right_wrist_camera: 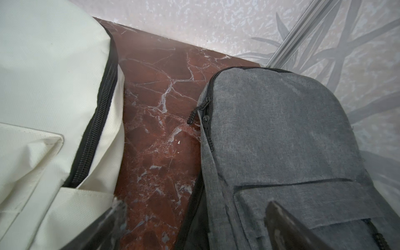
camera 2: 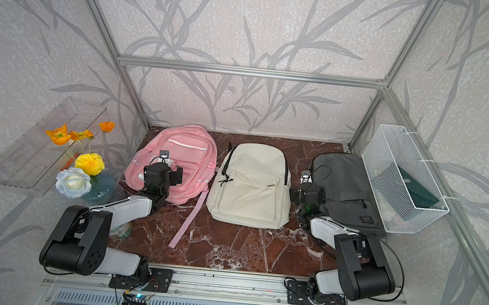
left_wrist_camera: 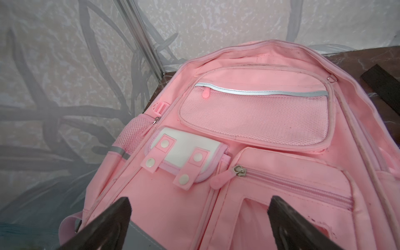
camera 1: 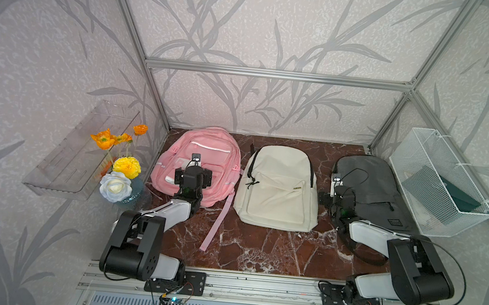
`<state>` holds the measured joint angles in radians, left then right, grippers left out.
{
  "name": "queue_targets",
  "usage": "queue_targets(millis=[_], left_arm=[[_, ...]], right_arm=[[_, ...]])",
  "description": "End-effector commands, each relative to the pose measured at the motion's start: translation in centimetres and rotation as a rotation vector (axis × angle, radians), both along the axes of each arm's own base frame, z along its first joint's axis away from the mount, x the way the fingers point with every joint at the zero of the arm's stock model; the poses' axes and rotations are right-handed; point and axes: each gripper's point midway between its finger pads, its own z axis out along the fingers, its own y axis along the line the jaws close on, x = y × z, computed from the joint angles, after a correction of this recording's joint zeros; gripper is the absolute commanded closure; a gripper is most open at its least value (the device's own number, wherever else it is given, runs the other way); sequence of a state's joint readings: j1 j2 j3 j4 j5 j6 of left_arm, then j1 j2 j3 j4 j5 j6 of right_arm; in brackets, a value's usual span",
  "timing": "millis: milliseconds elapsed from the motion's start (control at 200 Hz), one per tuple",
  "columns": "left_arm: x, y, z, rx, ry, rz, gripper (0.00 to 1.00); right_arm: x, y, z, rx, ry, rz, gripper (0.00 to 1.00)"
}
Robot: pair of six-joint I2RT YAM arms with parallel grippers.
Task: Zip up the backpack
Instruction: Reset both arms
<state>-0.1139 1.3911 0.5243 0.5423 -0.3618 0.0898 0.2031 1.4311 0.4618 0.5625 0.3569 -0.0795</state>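
Three backpacks lie flat on the tabletop (camera 1: pixel 258 252) in a row, fronts up. Each has its long axis running from the near edge to the back wall, with its top toward the wall.

The grey backpack (right_wrist_camera: pixel 281 129) is on the right, its top leaning a little toward the centre. Its corded zipper pull (right_wrist_camera: pixel 193 114) hangs off the side that faces the cream backpack (camera 1: pixel 279 187), which lies nearly straight in the middle. The pink backpack (left_wrist_camera: pixel 259 121) is on the left and its top compartment gapes open.

The right gripper (right_wrist_camera: pixel 194 205) hangs with its jaws spread wide and holds nothing. One finger is above the cream backpack's edge and the other above the grey one's front pocket. The left gripper (left_wrist_camera: pixel 199 201) is also spread wide and empty, above the pink backpack's lower front.

A strip of bare tabletop separates cream from grey. Pink and cream lie close together, and the tops of all three are near the back wall. The grey backpack's far side lies just beside one white wire basket (camera 1: pixel 436 184). One vase of flowers (camera 1: pixel 121 175) stands beside the pink backpack. In front of the row the tabletop is open, crossed only by one pink strap (camera 1: pixel 214 226) and the grey backpack's dark strap.
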Motion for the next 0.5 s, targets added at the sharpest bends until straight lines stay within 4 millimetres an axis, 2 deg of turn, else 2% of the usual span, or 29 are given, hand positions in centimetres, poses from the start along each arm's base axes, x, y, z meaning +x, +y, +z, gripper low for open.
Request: queue_targets(millis=[0, 160, 280, 345, 420, 495], left_arm=[[-0.6, -0.5, 2.0, 0.006, -0.093, -0.022, 0.00], [-2.1, 0.5, 1.8, 0.027, -0.084, 0.034, 0.00], [-2.9, 0.1, -1.3, -0.017, -0.060, 0.002, 0.01], [-3.3, -0.2, -0.5, -0.012, -0.158, -0.028, 0.01], [-3.5, -0.2, -1.0, -0.057, -0.094, -0.054, 0.01], [-3.0, -0.9, -1.0, -0.090, -0.119, -0.111, 0.01]], right_arm=[[1.1, 1.3, 1.0, 0.061, -0.110, 0.088, 0.01], [1.1, 1.3, 0.1, 0.094, -0.110, 0.110, 0.01], [1.1, 1.6, -0.3, 0.094, -0.132, 0.137, 0.01], [1.1, 1.6, -0.4, 0.095, -0.125, 0.135, 0.01], [1.1, 1.1, -0.3, 0.094, -0.118, 0.104, 0.01], [1.0, 0.5, -0.3, 0.092, -0.123, 0.067, 0.01]])
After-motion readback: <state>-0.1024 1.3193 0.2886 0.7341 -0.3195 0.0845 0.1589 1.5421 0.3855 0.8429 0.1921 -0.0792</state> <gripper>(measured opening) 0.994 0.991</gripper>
